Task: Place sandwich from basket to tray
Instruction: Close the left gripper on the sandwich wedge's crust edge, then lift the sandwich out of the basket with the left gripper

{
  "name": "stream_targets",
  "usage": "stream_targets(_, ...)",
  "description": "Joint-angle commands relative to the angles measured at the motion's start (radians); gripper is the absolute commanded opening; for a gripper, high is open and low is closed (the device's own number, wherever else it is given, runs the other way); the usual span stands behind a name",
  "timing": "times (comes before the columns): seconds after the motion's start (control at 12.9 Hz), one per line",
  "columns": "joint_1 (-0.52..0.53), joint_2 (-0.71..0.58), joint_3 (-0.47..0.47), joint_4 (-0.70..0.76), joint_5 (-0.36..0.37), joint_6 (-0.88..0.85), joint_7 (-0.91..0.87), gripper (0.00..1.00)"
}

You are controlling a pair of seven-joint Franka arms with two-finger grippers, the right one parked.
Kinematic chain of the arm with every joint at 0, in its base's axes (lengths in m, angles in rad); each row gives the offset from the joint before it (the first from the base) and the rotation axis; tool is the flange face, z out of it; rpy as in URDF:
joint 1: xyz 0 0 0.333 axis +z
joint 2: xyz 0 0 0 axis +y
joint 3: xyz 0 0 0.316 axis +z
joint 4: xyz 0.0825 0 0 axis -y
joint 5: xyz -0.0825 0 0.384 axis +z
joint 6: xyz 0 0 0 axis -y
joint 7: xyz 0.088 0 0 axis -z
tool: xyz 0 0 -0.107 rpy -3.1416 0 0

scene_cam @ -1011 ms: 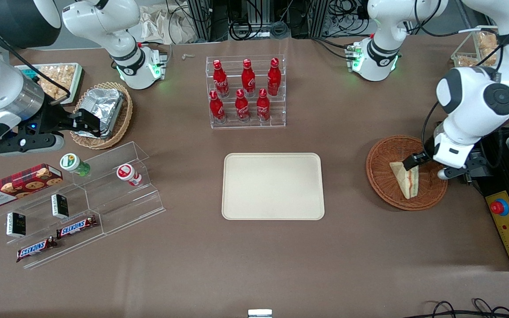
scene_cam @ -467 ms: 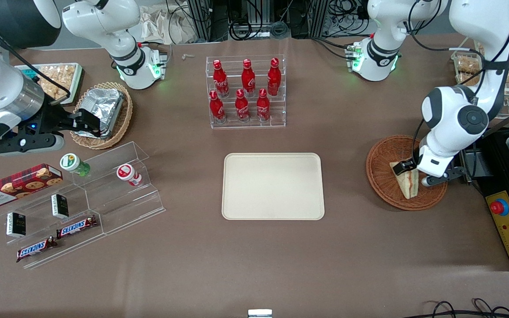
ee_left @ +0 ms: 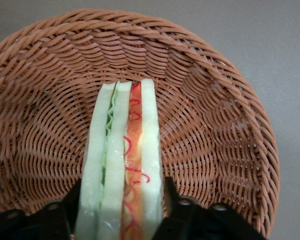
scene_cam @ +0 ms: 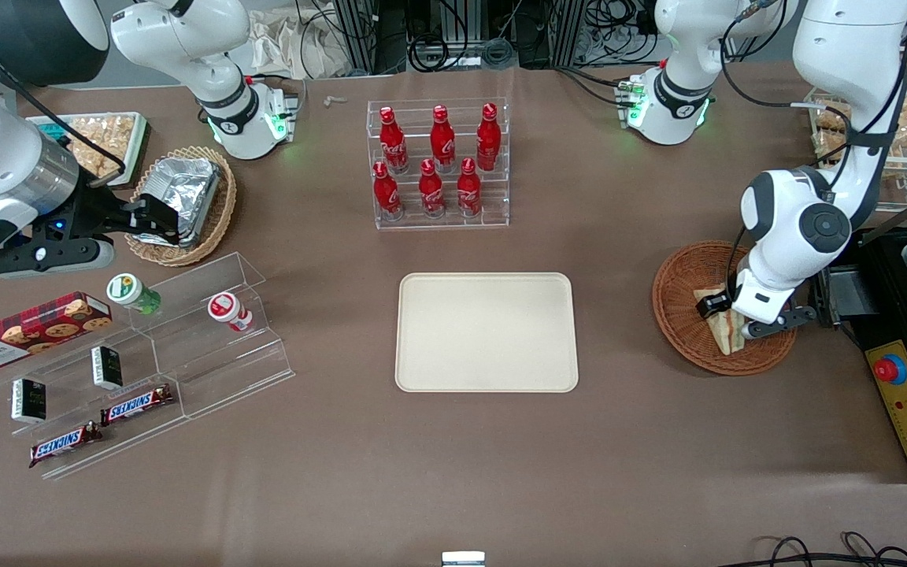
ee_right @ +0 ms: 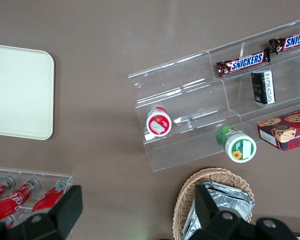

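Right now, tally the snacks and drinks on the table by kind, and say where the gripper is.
Red cola bottles: 6
Snickers bars: 2
Small dark boxes: 2
Lidded cups: 2
Cookie box: 1
Sandwich: 1
Total: 14
The gripper is down in the basket, one finger on each side of the sandwich.

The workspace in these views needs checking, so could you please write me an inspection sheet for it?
Surface: brown table, flat.
Job's things: sandwich on edge in the reddish basket; tray holds nothing.
Clutter: red bottles in a clear rack; acrylic shelves with Snickers bars, a cookie box and small cups; tan basket with a foil container.
Hand: left hand down in the basket, fingers either side of the sandwich.
Cables: bundles at the table's edge.
Surroundings: red emergency stop toward the working arm's end.
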Motion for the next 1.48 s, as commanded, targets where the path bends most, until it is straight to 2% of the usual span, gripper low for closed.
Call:
stream_targets(0.0, 0.007, -0.026, -0.003, -0.012, 0.022, 0.016, -0.001, 0.0)
stream_targets(0.16, 0.006, -0.075, -0.003, 0.0, 0.021, -0.038, -0.01, 0.0)
stream_targets(0.39, 0.004, -0.152, -0.007, 0.106, 0.015, -0.308, -0.023, 0.02)
stream_targets(0.62, -0.022, -0.155, -0.024, 0.346, 0.001, -0.652, -0.043, 0.03)
stream_targets(0.78, -0.03, -0.14, -0.059, 0.501, -0.016, -0.818, -0.078, 0.06)
stream_targets(1.09, -0.03, -0.1, -0.226, 0.632, -0.018, -0.886, -0.199, 0.06)
stream_targets(1.24, -0.046, -0.002, -0.311, 0.716, -0.002, -0.879, -0.317, 0.06)
stream_targets(1.4, -0.123, 0.105, -0.326, 0.778, 0.024, -0.859, -0.365, 0.06)
